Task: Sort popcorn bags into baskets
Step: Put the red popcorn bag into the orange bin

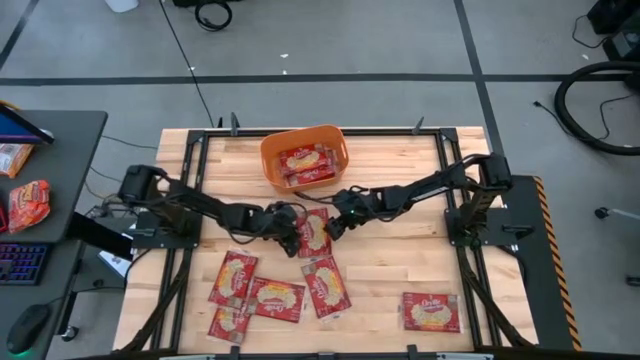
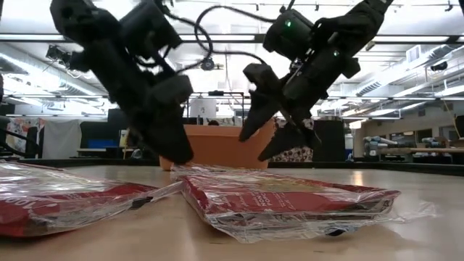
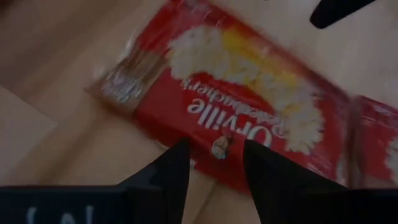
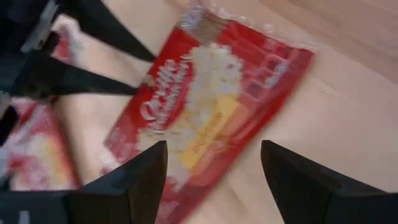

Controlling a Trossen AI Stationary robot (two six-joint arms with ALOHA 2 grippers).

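One flat red popcorn bag [image 1: 314, 232] lies on the wooden table between my two grippers; it also shows in the left wrist view [image 3: 249, 106] and the right wrist view [image 4: 205, 112]. My left gripper [image 1: 291, 238] [image 3: 214, 163] is open, its fingertips low over the bag's left long edge. My right gripper [image 1: 335, 224] [image 4: 214, 168] is open wide and hovers above the bag's right side [image 2: 272, 138]. The orange basket [image 1: 270, 150] stands behind them near the far edge, with red bags inside. Several more bags lie flat toward the near edge [image 1: 275, 298]. My left gripper has its open fingertips [image 3: 174, 163] at the bag's long edge [image 3: 205, 146], coming down at a slant from the table's left. I cannot tell whether they touch the bag. The bag lies flat on the table.
Loose bags lie at the near left [image 1: 233, 277], near middle [image 1: 325, 286] and near right [image 1: 431, 311]. A dark side table on the left holds an orange-red snack packet [image 1: 28, 205] and a keyboard. Black frame rails [image 1: 190, 160] run along the table's sides.
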